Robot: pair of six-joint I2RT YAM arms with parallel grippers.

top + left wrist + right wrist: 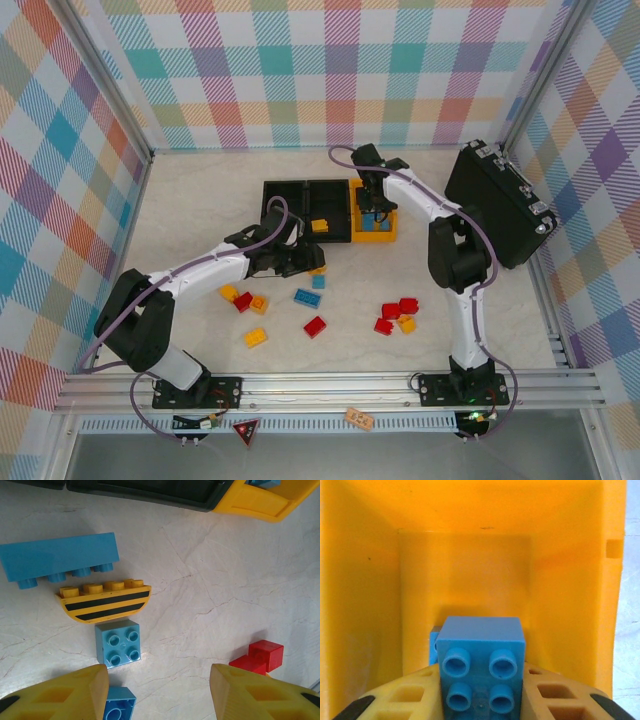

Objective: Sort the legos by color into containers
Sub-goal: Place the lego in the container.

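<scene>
Blue lego, where's it sit from your right pincer?

> Between its tips, down inside the yellow bin, so you'd just drop straight. Your left pincer hangs open above the surface.

Checked walls striped in pastel teal, pink, orange and purple close in the back and both sides. Grey metal posts run up the rear corners. The surface is pale cream with faint marble-like veins, evenly lit and slightly glossy. A ribbed aluminium rail crosses its near edge.
</scene>
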